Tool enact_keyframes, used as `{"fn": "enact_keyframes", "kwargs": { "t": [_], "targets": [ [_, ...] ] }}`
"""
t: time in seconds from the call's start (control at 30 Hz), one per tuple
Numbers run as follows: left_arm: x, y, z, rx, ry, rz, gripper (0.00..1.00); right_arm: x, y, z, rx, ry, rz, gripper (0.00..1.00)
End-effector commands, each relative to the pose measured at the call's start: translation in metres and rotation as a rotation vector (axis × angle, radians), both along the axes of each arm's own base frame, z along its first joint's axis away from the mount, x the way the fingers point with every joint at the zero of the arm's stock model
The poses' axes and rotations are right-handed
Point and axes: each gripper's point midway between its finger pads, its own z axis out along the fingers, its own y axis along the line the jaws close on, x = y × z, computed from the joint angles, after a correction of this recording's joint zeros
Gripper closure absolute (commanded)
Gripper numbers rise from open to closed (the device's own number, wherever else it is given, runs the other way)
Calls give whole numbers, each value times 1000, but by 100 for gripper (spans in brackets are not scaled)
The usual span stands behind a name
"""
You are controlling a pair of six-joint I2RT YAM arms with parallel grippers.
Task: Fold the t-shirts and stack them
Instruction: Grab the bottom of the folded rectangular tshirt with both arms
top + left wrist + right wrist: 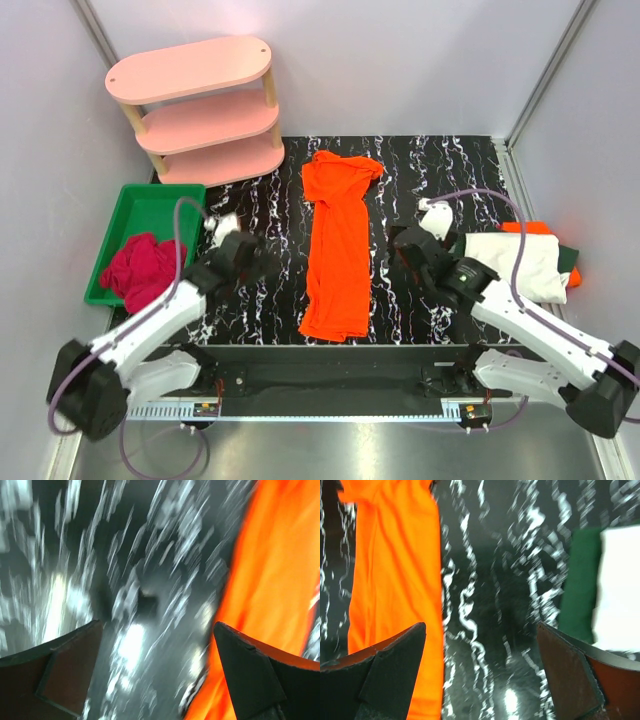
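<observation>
The left fingers are spread wide and hold nothing, hanging over the black marbled worktop just left of the long orange t-shirt lying in the middle. The right fingers are equally wide apart and empty, between that shirt and a pile at the right: a white t-shirt over a dark green t-shirt and a second orange t-shirt.

White left arm and right arm, black joints, grey-purple cables, dark jaws.
</observation>
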Motion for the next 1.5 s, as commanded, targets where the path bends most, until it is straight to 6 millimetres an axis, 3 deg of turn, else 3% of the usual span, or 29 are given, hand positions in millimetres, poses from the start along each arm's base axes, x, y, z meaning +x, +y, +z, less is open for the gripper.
{"fn": "enact_keyframes", "kwargs": {
  "t": [0.0, 0.17, 0.23, 0.33, 0.37, 0.47, 0.53, 0.57, 0.63, 0.67, 0.87, 1.0, 1.2, 1.47],
  "targets": [
    [-58, -43, -13, -293, 70, -124, 1, -14, 29, -41, 93, 161, 52, 2],
    [-93, -59, -28, -79, 132, -267, 1, -36, 42, -84, 204, 287, 52, 10],
    [-97, -60, -33, -30, 152, -260, 1, -44, 41, -99, 219, 316, 50, 12],
    [-101, -76, -39, -59, 176, -268, 1, -48, 41, -106, 251, 319, 44, 14],
    [-102, -79, -44, -71, 189, -268, 3, -50, 42, -107, 261, 320, 51, 14],
    [-101, -96, -53, -102, 234, -267, 19, -54, 43, -112, 267, 336, 58, 14],
    [-107, -102, -67, -61, 293, -290, 21, -58, 45, -117, 262, 350, 66, 14],
    [-109, -115, -60, -54, 284, -340, 20, -59, 47, -119, 260, 358, 65, 13],
    [-113, -120, -67, 45, 288, -390, 1, -62, 53, -124, 262, 374, 82, 12],
    [-118, -131, -61, 65, 267, -429, 1, -65, 58, -128, 253, 391, 96, 11],
    [-124, -121, -54, 89, 198, -356, 1, -76, 77, -140, 247, 426, 127, 11],
    [-122, -114, -53, 103, 180, -352, 5, -83, 79, -146, 246, 433, 141, 14],
    [-134, -112, -76, 114, 268, -336, 14, -92, 80, -160, 255, 469, 141, 18],
    [-141, -104, -98, 144, 310, -334, 16, -107, 95, -167, 255, 485, 192, 23]
  ]
}}
